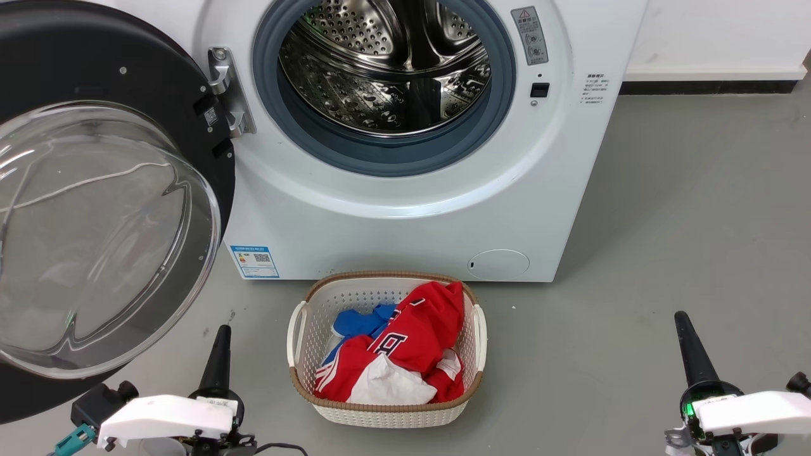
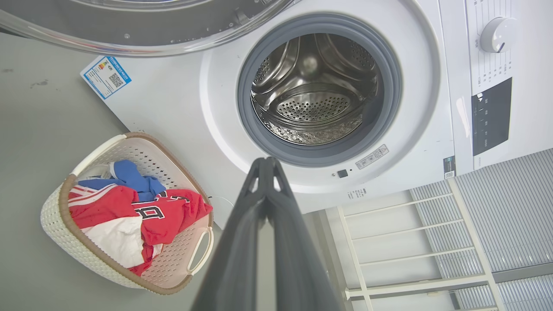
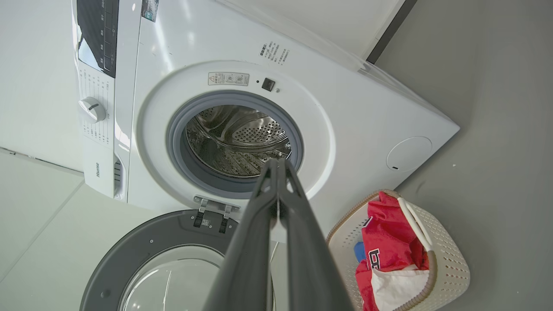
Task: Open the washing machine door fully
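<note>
The white washing machine (image 1: 393, 228) fills the upper head view, its steel drum (image 1: 386, 63) exposed inside the grey gasket. The washing machine door (image 1: 95, 221), black with a bulging glass bowl, hangs swung wide to the left on its metal hinge (image 1: 229, 92). The door's glass rim (image 2: 129, 30) crosses the top of the left wrist view, and the door (image 3: 164, 259) lies at the bottom of the right wrist view. My left gripper (image 1: 218, 354) is shut and empty, low beside the door's edge. My right gripper (image 1: 690, 345) is shut and empty, far right above the floor.
A white laundry basket (image 1: 301, 335) holding red, blue and white clothes sits on the grey floor just before the machine, between my two grippers. A white wall with a dark skirting (image 1: 709, 85) runs behind at the right. A pale slatted rack (image 2: 432, 242) stands right of the machine.
</note>
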Controlling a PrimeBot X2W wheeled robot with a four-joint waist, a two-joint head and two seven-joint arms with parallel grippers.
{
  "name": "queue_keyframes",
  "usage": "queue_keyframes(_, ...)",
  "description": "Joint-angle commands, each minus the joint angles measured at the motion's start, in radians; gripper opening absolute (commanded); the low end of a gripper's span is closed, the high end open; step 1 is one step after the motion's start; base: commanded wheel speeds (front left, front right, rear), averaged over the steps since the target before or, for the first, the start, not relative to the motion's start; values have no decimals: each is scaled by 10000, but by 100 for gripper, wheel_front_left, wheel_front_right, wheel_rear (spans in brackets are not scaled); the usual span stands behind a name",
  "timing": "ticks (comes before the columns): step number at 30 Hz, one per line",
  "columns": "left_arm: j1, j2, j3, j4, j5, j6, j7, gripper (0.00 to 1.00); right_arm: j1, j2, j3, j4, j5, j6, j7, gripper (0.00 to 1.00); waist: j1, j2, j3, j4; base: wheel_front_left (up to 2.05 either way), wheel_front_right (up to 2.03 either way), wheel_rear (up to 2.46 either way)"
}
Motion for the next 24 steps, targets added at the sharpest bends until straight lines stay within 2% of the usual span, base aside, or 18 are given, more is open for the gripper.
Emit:
queue_keyframes(1, -227, 18, 46, -47, -170, -32, 38, 0, -238, -73, -21, -19, 176, 1, 39, 0, 0, 0, 0, 0, 0, 0, 0)
queue_keyframes(24, -493, 20, 213, 133, -2355, -204, 566, 0, -671, -39, -146, 382, 2271, 2, 603, 0, 0, 0, -9, 6, 0, 0, 0)
